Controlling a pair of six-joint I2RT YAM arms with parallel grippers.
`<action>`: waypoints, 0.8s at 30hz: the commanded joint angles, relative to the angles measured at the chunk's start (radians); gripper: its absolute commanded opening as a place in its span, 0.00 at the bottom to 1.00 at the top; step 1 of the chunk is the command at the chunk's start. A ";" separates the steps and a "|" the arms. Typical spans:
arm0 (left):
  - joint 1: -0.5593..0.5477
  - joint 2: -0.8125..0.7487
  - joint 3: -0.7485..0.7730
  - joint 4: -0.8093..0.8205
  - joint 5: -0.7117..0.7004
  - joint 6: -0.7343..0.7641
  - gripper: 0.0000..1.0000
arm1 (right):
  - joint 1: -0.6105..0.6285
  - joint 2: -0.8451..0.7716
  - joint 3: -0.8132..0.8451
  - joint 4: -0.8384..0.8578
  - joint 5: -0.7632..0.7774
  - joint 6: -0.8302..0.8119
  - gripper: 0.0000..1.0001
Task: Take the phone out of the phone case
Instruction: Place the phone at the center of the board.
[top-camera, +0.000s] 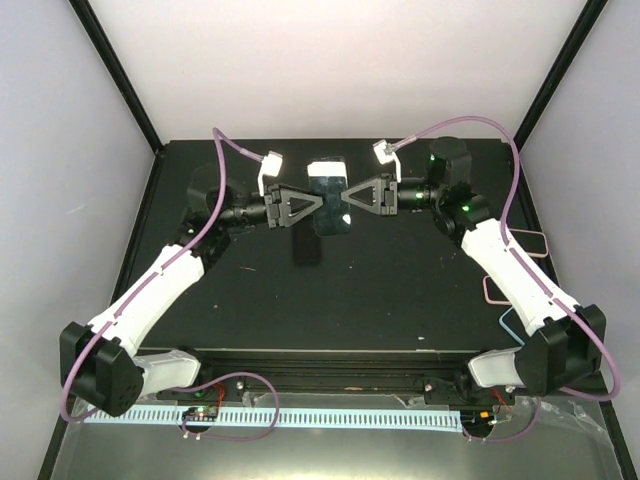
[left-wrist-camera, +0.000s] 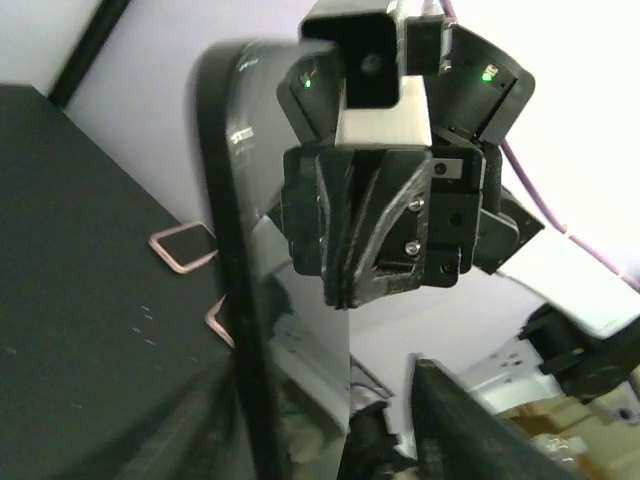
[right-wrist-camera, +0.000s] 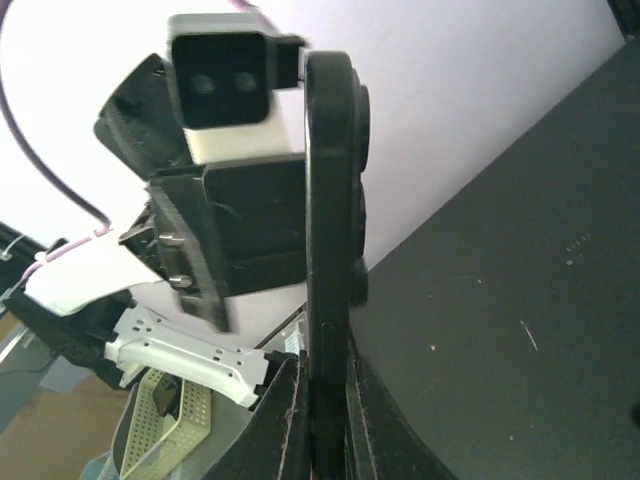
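the phone (top-camera: 329, 222) hung in the air above the back middle of the desk (top-camera: 400, 290), standing on edge between the two grippers, which met nose to nose from either side. it touched the desk nowhere. we could not tell the phone case apart from the phone in any view.

the right gripper (top-camera: 344, 200) was clenched on the phone. in the right wrist view the dark slab ran up edge-on out of the narrow slot between that gripper's fingers (right-wrist-camera: 285, 420), both of them pressed against its faces.

the left gripper (top-camera: 320, 203) stood partly released. in the left wrist view the phone's dark rim and glossy face lay toward one side of the opening, and a plain gap showed between the glass and the finger (left-wrist-camera: 460, 430) on the other side. the other finger was too blurred for us to say if it touched the phone.

some thin pink frames (top-camera: 530, 245) lay flat on the desk, well apart from the phone, by the right arm.
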 joint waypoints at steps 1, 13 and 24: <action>0.061 -0.029 0.054 -0.090 -0.022 0.100 0.71 | -0.025 0.026 -0.029 -0.022 0.040 -0.022 0.01; 0.149 -0.036 0.127 -0.505 -0.165 0.461 0.99 | -0.096 0.223 -0.056 -0.139 0.112 -0.128 0.01; 0.205 -0.016 0.201 -0.685 -0.373 0.600 0.99 | -0.108 0.461 0.000 -0.166 0.109 -0.117 0.01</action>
